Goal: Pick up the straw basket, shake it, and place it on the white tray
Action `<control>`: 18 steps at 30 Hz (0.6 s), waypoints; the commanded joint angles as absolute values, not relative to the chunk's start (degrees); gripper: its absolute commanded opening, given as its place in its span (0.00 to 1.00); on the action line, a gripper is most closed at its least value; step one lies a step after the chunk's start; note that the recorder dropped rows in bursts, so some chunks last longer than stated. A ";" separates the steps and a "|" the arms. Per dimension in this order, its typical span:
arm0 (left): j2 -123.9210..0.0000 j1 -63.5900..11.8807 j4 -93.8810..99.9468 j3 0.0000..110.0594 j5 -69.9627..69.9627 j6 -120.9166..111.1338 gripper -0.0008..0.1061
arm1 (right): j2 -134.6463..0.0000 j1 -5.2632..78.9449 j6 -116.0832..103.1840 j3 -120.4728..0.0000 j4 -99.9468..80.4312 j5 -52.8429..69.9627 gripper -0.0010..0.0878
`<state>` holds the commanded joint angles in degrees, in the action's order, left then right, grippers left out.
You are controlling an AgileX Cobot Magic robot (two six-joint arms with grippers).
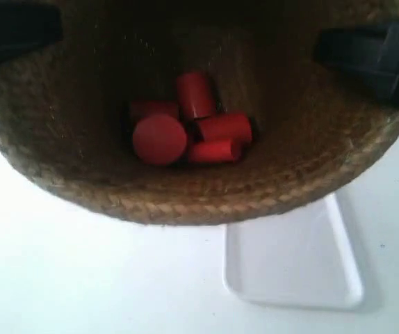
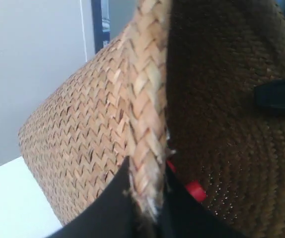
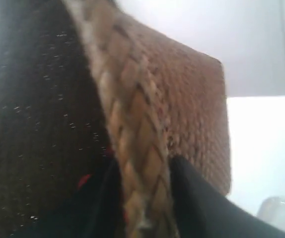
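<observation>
Tabletop (image 1: 60, 278) lies below straw basket (image 1: 185, 202) (red cylinders (image 1: 159, 139) inside).

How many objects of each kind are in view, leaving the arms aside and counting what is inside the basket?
Basket: 1
White tray: 1
Red cylinders: 5, one partly hidden behind the others
Total: 7
</observation>
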<state>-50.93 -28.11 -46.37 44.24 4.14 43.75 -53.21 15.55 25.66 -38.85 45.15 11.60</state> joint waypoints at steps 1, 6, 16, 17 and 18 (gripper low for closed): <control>-51.79 -28.11 -46.20 44.22 5.31 43.33 0.01 | -54.66 15.40 25.21 -40.05 45.34 14.89 0.01; -45.85 -28.11 -49.26 50.19 16.25 42.38 0.01 | -48.69 18.00 24.15 -47.58 45.70 30.68 0.01; -46.46 -28.11 -50.46 47.39 11.92 44.89 0.01 | -51.18 22.50 25.07 -44.74 43.50 24.65 0.01; -45.16 -28.11 -50.72 48.48 12.93 44.89 0.01 | -49.23 23.60 25.07 -45.11 44.12 25.05 0.01; -43.37 -28.11 -50.92 48.74 13.03 44.89 0.01 | -47.34 24.67 24.85 -44.90 45.53 23.85 0.01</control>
<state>-43.37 -28.11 -50.92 48.74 13.03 44.89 -47.34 24.67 24.85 -44.90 45.53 23.85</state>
